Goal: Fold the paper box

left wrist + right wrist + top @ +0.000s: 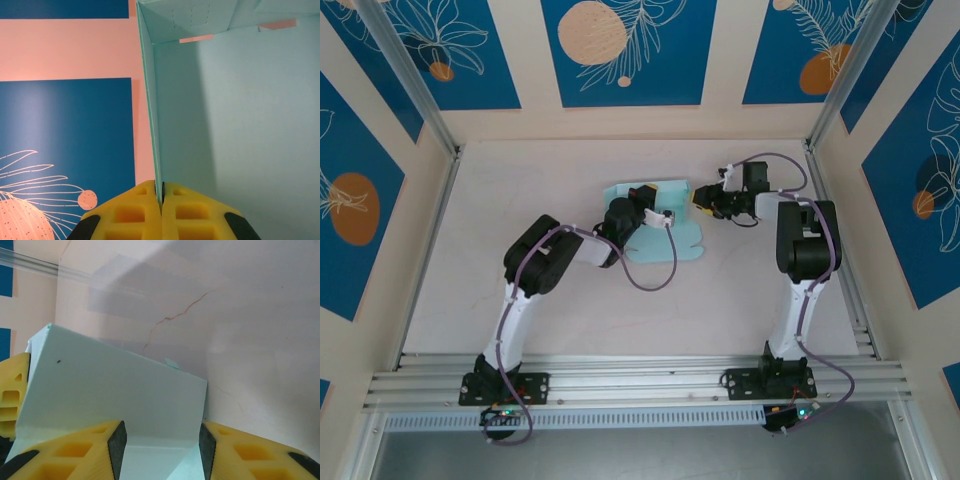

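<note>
The paper box is a pale light-blue card lying at the middle of the table, partly folded up. My left gripper reaches onto its far side. In the left wrist view that gripper is shut on the thin edge of an upright wall of the paper box, which meets another wall at a corner above. My right gripper is at the card's right end. Its jaws stand open, with a raised panel of the paper box in front of them and a fold line between the fingers.
The pale table is fenced by aluminium rails and walls with blue panels. A purple cable loops from the left arm over the table near the card. A thin crack-like line marks the table beyond the panel.
</note>
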### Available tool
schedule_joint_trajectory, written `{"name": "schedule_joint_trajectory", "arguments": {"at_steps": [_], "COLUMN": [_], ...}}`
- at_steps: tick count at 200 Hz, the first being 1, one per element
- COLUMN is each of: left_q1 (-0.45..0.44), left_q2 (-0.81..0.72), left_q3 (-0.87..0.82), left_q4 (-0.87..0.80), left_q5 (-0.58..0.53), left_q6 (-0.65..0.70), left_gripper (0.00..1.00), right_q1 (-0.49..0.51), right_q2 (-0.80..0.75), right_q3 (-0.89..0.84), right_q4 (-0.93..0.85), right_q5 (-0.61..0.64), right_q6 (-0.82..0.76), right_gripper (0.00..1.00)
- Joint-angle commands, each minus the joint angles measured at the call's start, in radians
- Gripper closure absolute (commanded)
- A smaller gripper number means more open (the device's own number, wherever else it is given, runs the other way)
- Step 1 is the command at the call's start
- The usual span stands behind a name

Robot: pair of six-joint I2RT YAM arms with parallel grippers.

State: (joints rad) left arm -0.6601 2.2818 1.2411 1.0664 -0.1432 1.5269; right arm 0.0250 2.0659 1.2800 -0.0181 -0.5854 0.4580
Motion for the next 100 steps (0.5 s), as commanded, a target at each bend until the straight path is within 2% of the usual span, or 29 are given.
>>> {"name": "schedule_joint_trajectory", "arguments": {"at_steps": [1,71,100], "left_q1": [-0.003,-0.004,-0.004], "left_q2": [0.047,0.045,0.04], "left_q3": [0.001,-0.007,-0.009], "left_q4": [-0.098,-0.109,-0.121], "left_q5": [0.014,0.022,0.028], "left_q6": [0.022,0.022,0.023], "left_gripper": [1.0,1.0,1.0], "right_q1": [0.034,0.081,0.098], "right_q2": [-0.045,-0.053,-0.063], "right_q3": [-0.016,-0.011,-0.027], "right_q4": [-0.044,-0.049,-0.023], "right_q5": [-0.019,0.027,0.05], "right_q6": [-0.057,-0.093,-0.098], "right_gripper": [0.53,0.52,0.48]}}
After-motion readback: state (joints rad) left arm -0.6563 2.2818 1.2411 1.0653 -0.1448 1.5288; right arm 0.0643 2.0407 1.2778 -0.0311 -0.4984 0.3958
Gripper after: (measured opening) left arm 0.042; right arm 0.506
